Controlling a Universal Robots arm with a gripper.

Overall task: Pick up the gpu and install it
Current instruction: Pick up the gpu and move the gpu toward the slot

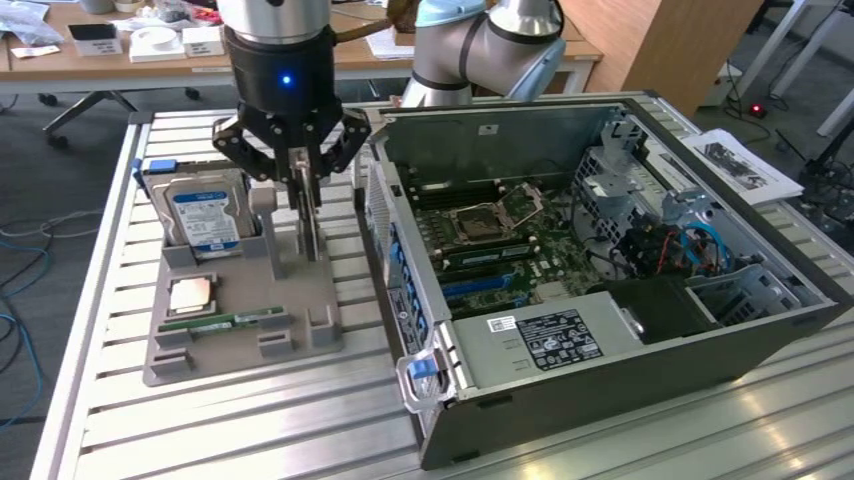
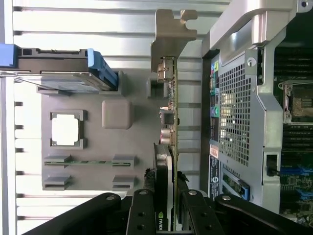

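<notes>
Gripper (image 1: 307,188) clamped on the gpu (image 1: 312,222), a thin tan-and-black circuit card!
The fingers (image 2: 146,205) are closed against both faces of the card, which hangs upright above the grey plastic holder tray's (image 1: 214,362) edge beside the open grey computer case (image 1: 641,335).

the arm (image 1: 483,48) is a silver-grey tube with rounded joints and a pale blue cap (image 1: 454,10). its wrist (image 1: 283,55) is a black cylinder with a small blue light (image 1: 284,78). the gripper (image 1: 304,185) is black, built of linked bars with round screws and two flat fingers (image 2: 143,215).
</notes>
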